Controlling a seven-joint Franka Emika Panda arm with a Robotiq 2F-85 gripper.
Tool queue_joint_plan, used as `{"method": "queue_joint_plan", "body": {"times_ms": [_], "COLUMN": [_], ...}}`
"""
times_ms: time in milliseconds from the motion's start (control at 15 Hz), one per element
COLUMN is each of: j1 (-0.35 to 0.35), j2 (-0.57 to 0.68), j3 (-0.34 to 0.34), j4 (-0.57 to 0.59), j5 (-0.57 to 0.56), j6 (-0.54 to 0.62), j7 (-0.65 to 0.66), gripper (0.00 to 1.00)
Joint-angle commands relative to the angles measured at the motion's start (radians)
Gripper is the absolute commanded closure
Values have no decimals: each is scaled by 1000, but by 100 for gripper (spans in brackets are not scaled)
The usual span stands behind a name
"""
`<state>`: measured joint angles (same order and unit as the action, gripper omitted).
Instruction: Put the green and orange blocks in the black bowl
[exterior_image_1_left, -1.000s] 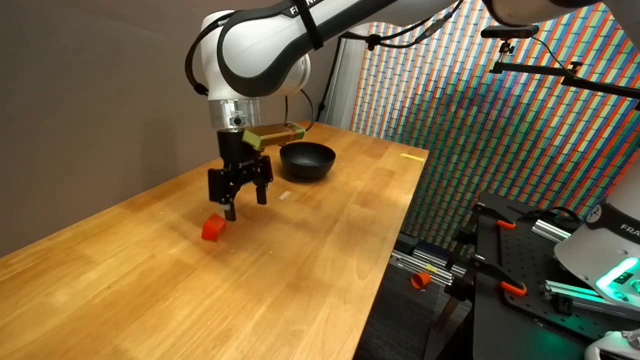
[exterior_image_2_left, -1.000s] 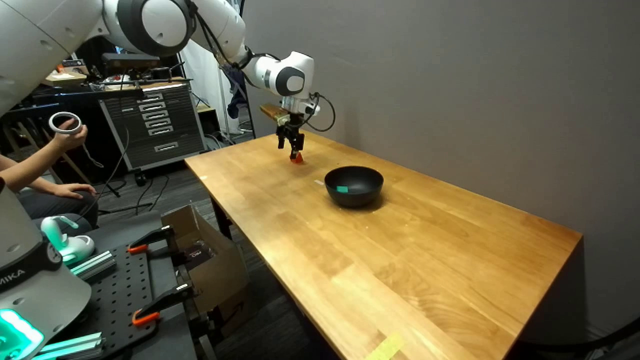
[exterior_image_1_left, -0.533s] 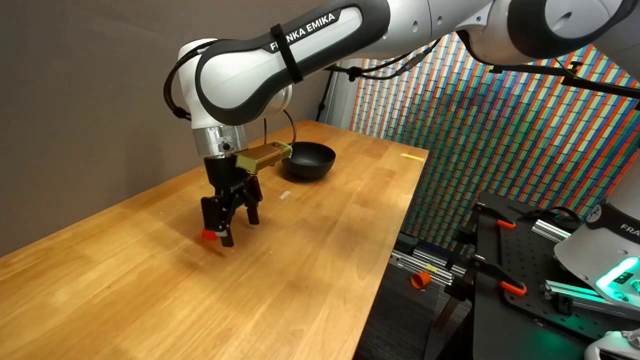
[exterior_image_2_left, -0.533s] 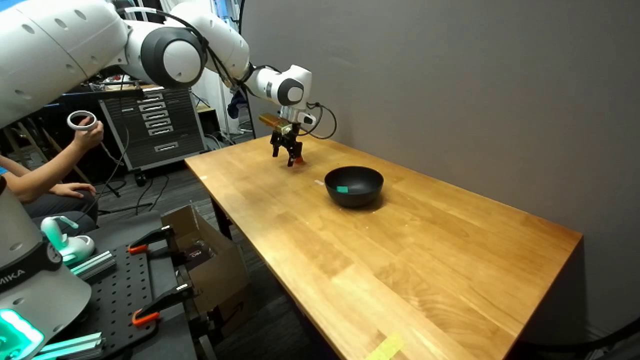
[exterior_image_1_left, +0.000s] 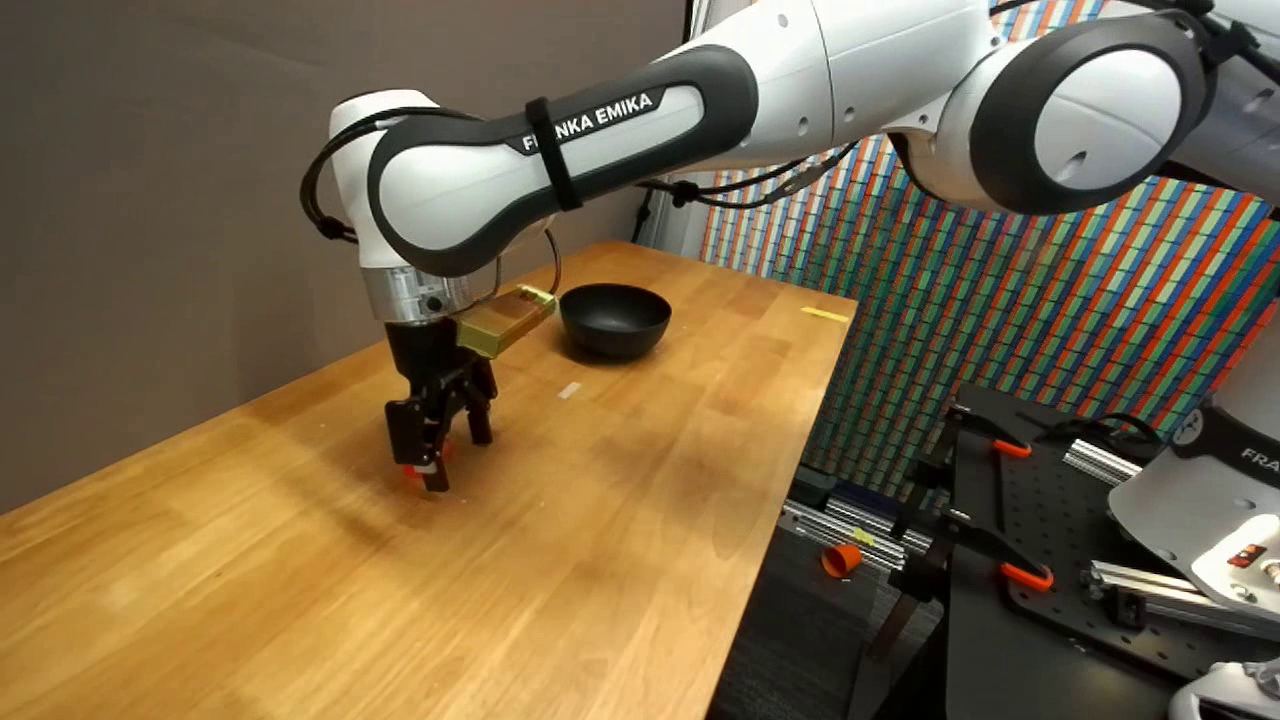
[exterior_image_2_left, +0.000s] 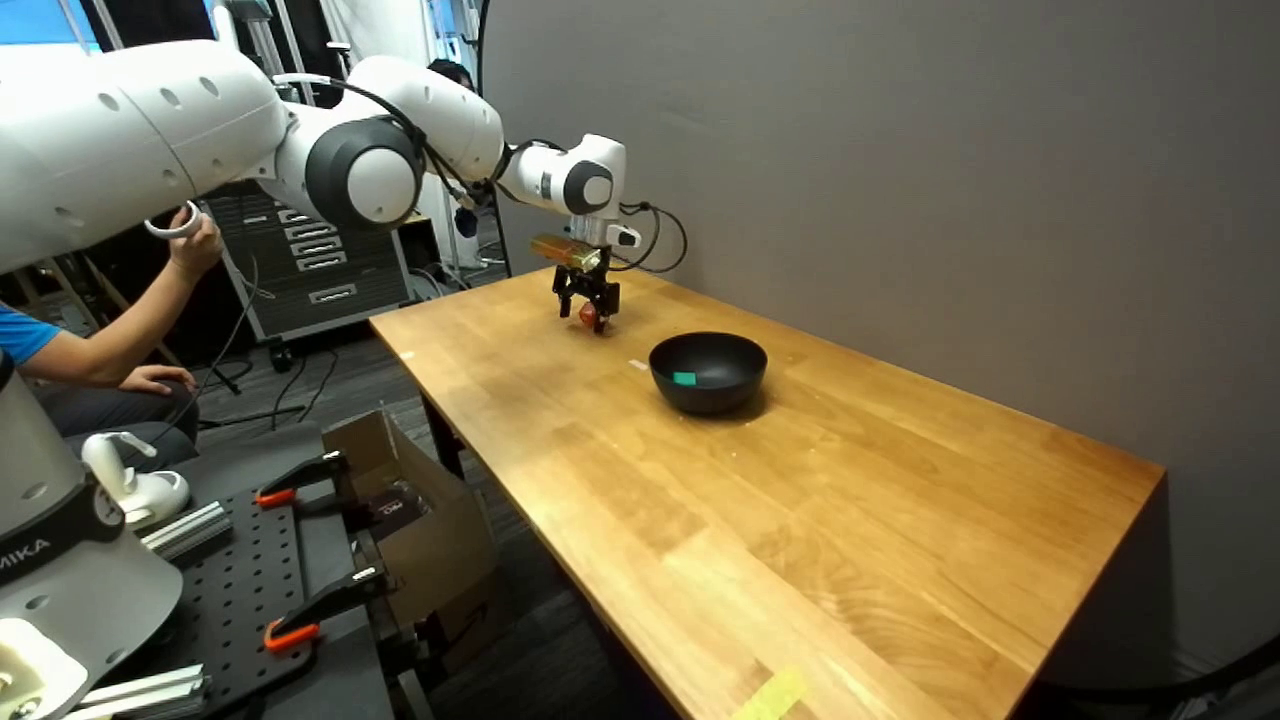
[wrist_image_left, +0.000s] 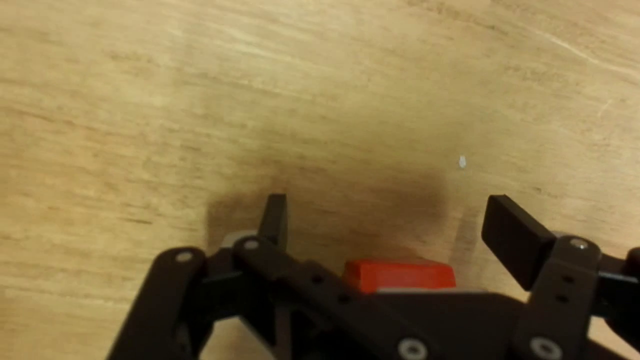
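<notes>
The orange block, red-orange in the pictures, stands on the wooden table (exterior_image_1_left: 600, 520). It shows partly behind a finger in an exterior view (exterior_image_1_left: 412, 471), and at the fingers in an exterior view (exterior_image_2_left: 588, 315). In the wrist view the orange block (wrist_image_left: 405, 275) lies between the spread fingers, nearer the palm side, its lower part hidden by the gripper. My gripper (wrist_image_left: 387, 222) is open, low over the table, with gaps on both sides of the block. The black bowl (exterior_image_2_left: 708, 402) stands upright on the table. The green block (exterior_image_2_left: 684, 379) lies inside it.
A grey wall (exterior_image_2_left: 900, 250) runs along the table's long edge. A white tape piece (exterior_image_1_left: 569, 390) lies between gripper and bowl. Yellow tape (exterior_image_2_left: 775, 695) marks a table end. A person (exterior_image_2_left: 110, 345) sits beyond the robot base, holding a controller.
My gripper has come down to the table and shifted over the orange block, which is now between its fingers. The bowl and green block have not moved. The base light turned from green to white.
</notes>
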<state>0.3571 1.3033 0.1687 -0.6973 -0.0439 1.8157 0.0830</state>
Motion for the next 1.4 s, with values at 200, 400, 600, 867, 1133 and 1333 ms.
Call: {"method": "queue_joint_plan", "body": {"times_ms": [200, 400, 600, 867, 1133, 1333], "j1": [52, 64, 65, 53, 30, -3], "j2": [102, 132, 159, 71, 29, 3], "j3": [-64, -80, -95, -183, -300, -349], "j4": [221, 276, 315, 237, 241, 243], "j5": [-19, -19, -16, -74, -168, -198], "j6": [19, 12, -2, -33, -92, -153], "j7": [-46, -45, -40, 6, 86, 164], "gripper": [25, 42, 67, 79, 79, 79]}}
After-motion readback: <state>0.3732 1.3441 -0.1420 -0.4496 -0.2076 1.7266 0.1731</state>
